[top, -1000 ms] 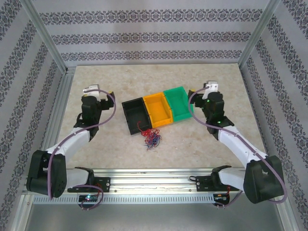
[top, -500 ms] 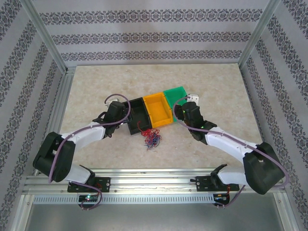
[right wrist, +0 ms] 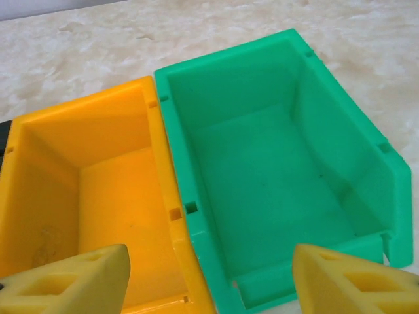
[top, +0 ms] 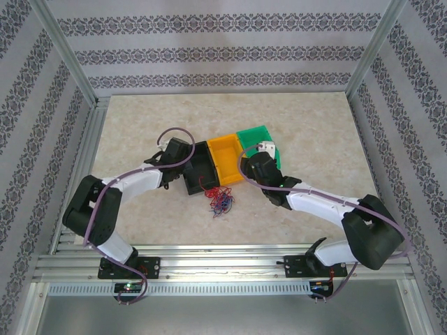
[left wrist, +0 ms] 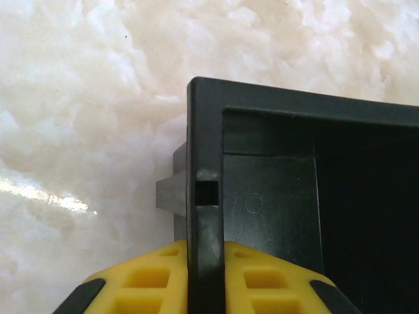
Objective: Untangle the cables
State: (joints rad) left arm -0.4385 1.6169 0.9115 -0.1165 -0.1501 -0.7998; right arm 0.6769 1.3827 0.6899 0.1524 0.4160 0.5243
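The cables [top: 221,199], a small tangle of thin red, blue and dark wires, lie on the table just in front of the black bin [top: 199,167]; one red strand reaches up to the bin's front. My left gripper [top: 183,162] [left wrist: 206,265] is shut on the black bin's left wall [left wrist: 205,163], with one yellow pad [left wrist: 147,281] outside and the other inside. My right gripper [top: 250,167] [right wrist: 211,268] hangs open over the front of the orange bin [right wrist: 98,190] and the green bin [right wrist: 275,170], straddling their shared wall with nothing between its fingers.
The black bin, the orange bin [top: 229,159] and the green bin [top: 257,139] stand side by side in a slanted row at mid-table. Both the orange and green bins look empty inside. Bare marble tabletop [top: 314,125] surrounds them, with metal frame rails along the sides.
Both arms have swung inward from the outer sides to the bin row. The left gripper went from open to shut on the black bin's wall. The right jaws narrowed slightly.
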